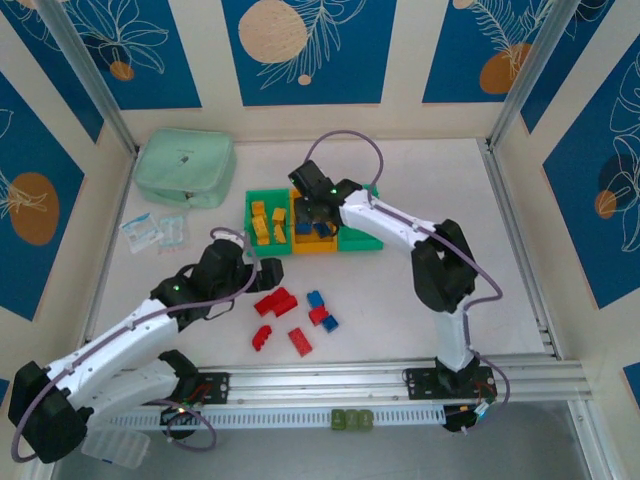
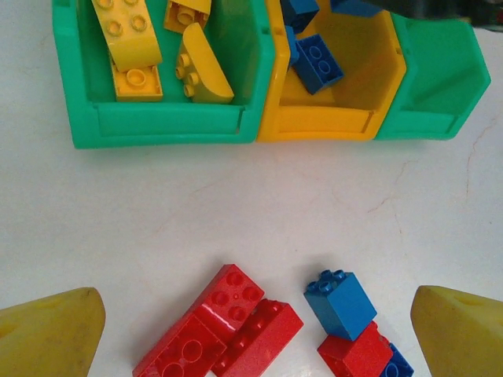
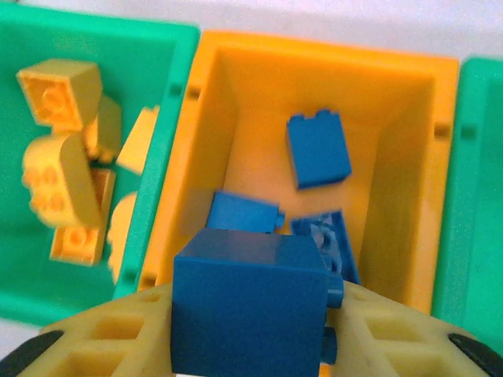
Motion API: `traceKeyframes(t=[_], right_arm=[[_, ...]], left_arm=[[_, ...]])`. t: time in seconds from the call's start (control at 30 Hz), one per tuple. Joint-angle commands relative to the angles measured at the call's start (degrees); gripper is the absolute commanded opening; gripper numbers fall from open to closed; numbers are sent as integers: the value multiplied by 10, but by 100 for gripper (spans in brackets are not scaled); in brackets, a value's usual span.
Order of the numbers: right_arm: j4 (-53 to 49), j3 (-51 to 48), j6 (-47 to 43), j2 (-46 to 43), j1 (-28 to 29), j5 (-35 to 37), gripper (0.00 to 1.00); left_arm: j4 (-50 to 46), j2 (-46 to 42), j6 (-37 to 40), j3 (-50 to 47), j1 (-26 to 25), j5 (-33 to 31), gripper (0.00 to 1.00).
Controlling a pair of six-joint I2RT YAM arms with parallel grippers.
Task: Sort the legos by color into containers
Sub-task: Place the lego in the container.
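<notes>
Three joined containers stand mid-table: a green bin (image 1: 268, 222) with yellow legos (image 2: 134, 47), an orange-yellow bin (image 3: 401, 157) with blue legos (image 3: 317, 149), and a green bin (image 2: 440, 86). My right gripper (image 3: 251, 330) is shut on a blue lego (image 3: 247, 302) and hangs over the orange-yellow bin's far half. On the table in front lie red legos (image 2: 212, 322), a blue lego (image 2: 342, 302) and another red lego (image 2: 354, 349). My left gripper (image 2: 259, 322) hovers open above them, a finger on each side, touching nothing.
A mint-green zip pouch (image 1: 186, 167) lies at the back left, with small clear packets (image 1: 155, 232) in front of it. More red legos (image 1: 300, 342) lie toward the metal rail (image 1: 400, 380) at the near edge. Side walls close in the table.
</notes>
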Motion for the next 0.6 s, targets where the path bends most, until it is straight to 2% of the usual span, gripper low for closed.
traceKeyframes(t=[0.0,0.23,0.4,0.57], right_arm=[[-8,52,-37,45,-14,-3,46],[-30,151,-63,106,-35,-14,64],[-9,111,-72,67,-27,-26,69],[5,25,-71,-12,-7,-53,72]], left_arm=[[17,15,21,24,12,9,99],[21,33,25,35,21,9,99],[12,28,16,30,25,15,99],[-13,11,4,22,26,15,99]])
